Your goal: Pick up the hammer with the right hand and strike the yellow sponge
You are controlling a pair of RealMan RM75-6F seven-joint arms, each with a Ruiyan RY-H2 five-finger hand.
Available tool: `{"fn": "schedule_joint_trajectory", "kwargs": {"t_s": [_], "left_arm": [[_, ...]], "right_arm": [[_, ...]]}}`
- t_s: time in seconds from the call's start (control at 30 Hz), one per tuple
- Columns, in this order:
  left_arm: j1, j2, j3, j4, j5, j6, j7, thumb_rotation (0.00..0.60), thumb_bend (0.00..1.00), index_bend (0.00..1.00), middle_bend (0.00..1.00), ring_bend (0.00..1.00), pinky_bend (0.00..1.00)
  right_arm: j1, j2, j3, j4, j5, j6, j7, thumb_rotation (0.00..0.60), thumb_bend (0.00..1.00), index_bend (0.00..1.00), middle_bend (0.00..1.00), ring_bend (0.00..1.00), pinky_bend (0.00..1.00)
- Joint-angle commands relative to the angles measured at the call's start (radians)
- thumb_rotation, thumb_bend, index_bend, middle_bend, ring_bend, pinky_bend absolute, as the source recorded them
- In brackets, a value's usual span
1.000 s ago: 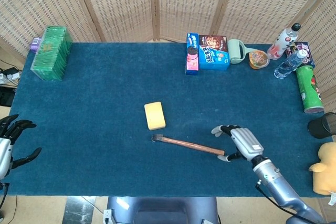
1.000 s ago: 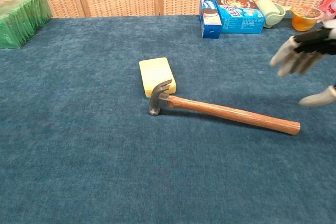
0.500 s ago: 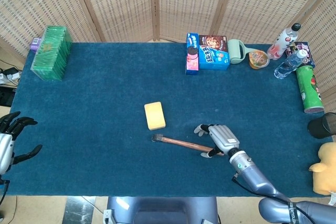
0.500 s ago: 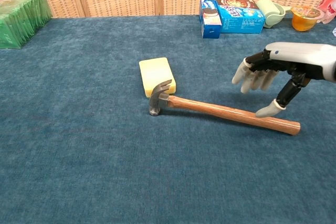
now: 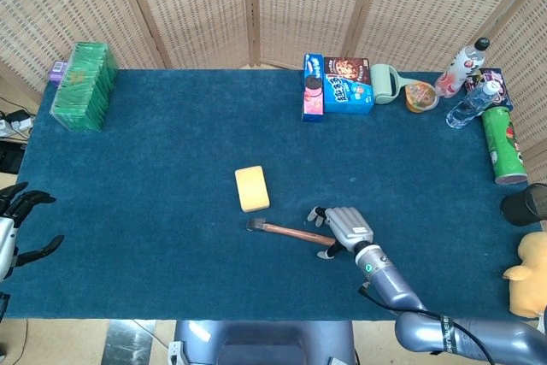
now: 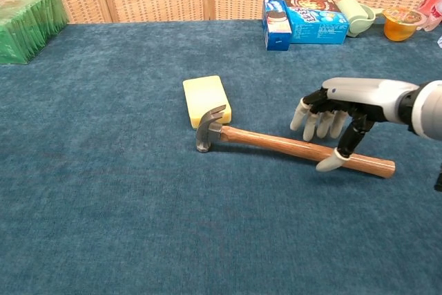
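I have the right hand [image 6: 338,112] poised over the hammer [image 6: 290,144], its pale fingers [image 6: 304,119] spread wide and hanging above the smooth wooden handle, thumb tip down against the handle's near edge; it grips nothing. The hammer lies flat on the bench [image 6: 103,170], which is covered in a napped blue cloth. Its dark steel claw head sits just beside the near corner of the sponge [image 6: 206,99]; I cannot tell whether they touch. The sponge is a soft yellow rectangular block. My left hand [image 5: 13,224] sits at the bench's left edge, dark fingers apart, holding nothing. Cardboard snack boxes [image 5: 337,85] stand along the far side.
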Motion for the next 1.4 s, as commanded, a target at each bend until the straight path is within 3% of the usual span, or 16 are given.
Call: {"fn": "schedule_joint_trajectory", "kwargs": {"t_s": [0.03,0.33,0.77,1.0,1.4], "left_arm": [[0.003,-0.001,0.001,0.011,-0.004,0.002,-0.013,0.600,0.22,0.32,0.29,0.13,0.10],[0.026,0.001,0.004,0.055,-0.018,0.027,-0.066,0.600,0.22,0.32,0.29,0.13,0.10],[0.051,0.005,0.006,0.073,-0.020,0.061,-0.095,0.600,0.22,0.32,0.29,0.13,0.10],[0.060,0.011,0.005,0.073,-0.022,0.072,-0.104,0.600,0.22,0.32,0.29,0.13,0.10],[0.059,0.008,0.009,0.063,-0.012,0.067,-0.098,0.600,0.22,0.32,0.29,0.13,0.10]], "right_arm": [[0.023,-0.023,-0.007,0.010,0.037,0.007,-0.026,0.600,0.20,0.29,0.39,0.38,0.35],[0.095,-0.095,-0.003,0.074,0.136,0.025,-0.090,0.600,0.38,0.38,0.46,0.44,0.41],[0.095,-0.110,-0.001,0.088,0.028,0.059,-0.045,0.600,0.39,0.69,0.75,0.85,0.82],[0.065,-0.090,0.030,0.114,-0.084,-0.022,0.134,0.600,0.38,0.79,0.86,0.99,0.97],[0.020,-0.018,0.104,0.096,-0.171,-0.136,0.427,0.600,0.36,0.81,0.91,1.00,1.00]]}}
